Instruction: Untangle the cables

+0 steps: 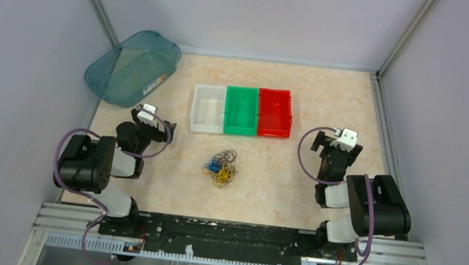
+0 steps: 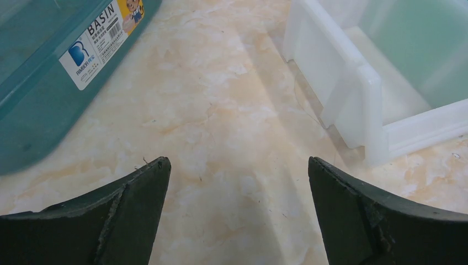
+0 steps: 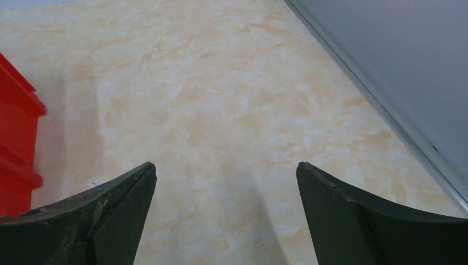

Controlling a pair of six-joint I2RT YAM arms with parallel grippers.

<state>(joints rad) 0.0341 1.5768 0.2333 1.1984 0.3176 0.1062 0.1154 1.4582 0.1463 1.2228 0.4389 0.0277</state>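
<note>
The cables point(image 1: 221, 167) lie in one tangled clump of thin blue, yellow and dark curly strands on the marble table, in front of the three bins. They show only in the top view. My left gripper point(image 1: 145, 117) is to the left of the clump, well apart from it; in the left wrist view point(image 2: 237, 163) its jaws stand wide apart with only bare table between them. My right gripper point(image 1: 344, 142) is to the right of the clump, also apart; in the right wrist view point(image 3: 226, 165) it is open and empty.
A white bin point(image 1: 208, 109), a green bin point(image 1: 241, 110) and a red bin point(image 1: 275, 113) stand side by side behind the clump. A teal basin point(image 1: 134, 68) leans at the back left. Grey walls close in the sides; a rail point(image 1: 233, 236) runs along the near edge.
</note>
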